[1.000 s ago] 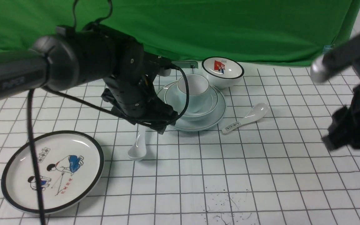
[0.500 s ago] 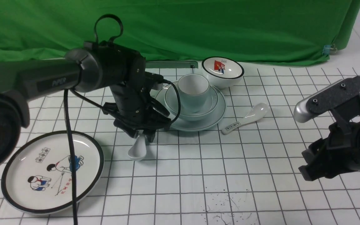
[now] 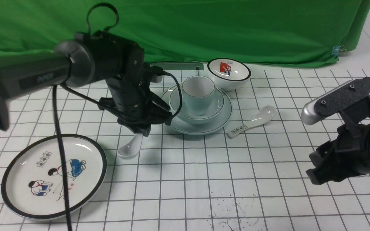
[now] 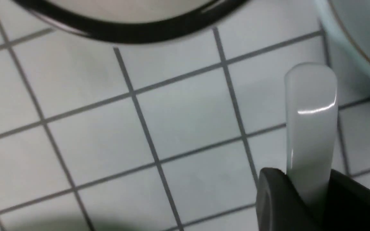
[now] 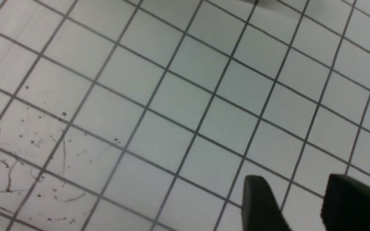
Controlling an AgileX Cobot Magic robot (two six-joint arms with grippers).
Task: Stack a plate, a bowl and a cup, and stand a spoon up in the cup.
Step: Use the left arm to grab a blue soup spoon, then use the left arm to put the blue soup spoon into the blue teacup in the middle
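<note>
Spoon [image 3: 128, 148] tilted, left of plate [image 3: 204, 130] | left jaws clamped on its handle | right jaws apart, near right

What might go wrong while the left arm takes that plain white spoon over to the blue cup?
1. The left end effector grips the glossy spoon only by its handle, with the bowl end hanging low, so it may slip or swivel in the grip.
2. That arm's cable loops right beside the bowl that holds the cup. Swinging the arm over could snag or nudge the stack.
</note>
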